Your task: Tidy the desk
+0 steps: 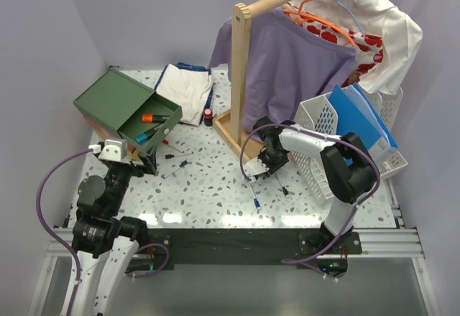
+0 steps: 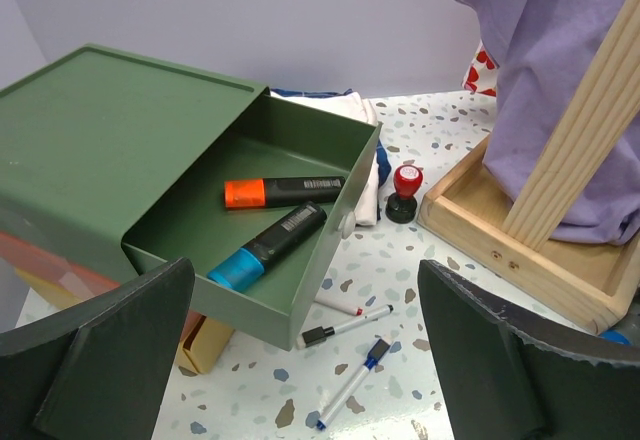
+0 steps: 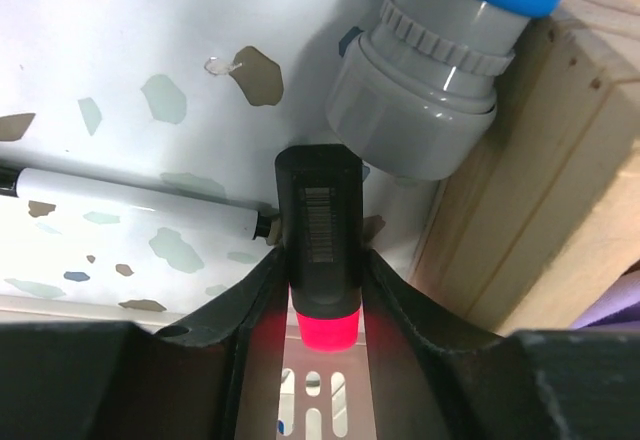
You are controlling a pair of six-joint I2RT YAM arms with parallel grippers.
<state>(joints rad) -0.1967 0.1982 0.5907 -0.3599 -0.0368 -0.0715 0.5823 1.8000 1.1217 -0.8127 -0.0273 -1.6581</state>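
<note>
Though txt unreadable, barcode label on blk highlighter in right gripper.

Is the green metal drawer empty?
No, an orange-capped black marker and a blue-capped black marker lie inside the open green metal drawer.

From above, the right pincer is visible under its wrist, and the scattered pens are small but can be told apart. Up close, the black marker shows a blurred red end, the grey-and-blue tube runs off the top edge, and the left pincer has its fingers clipped at the bottom.
</note>
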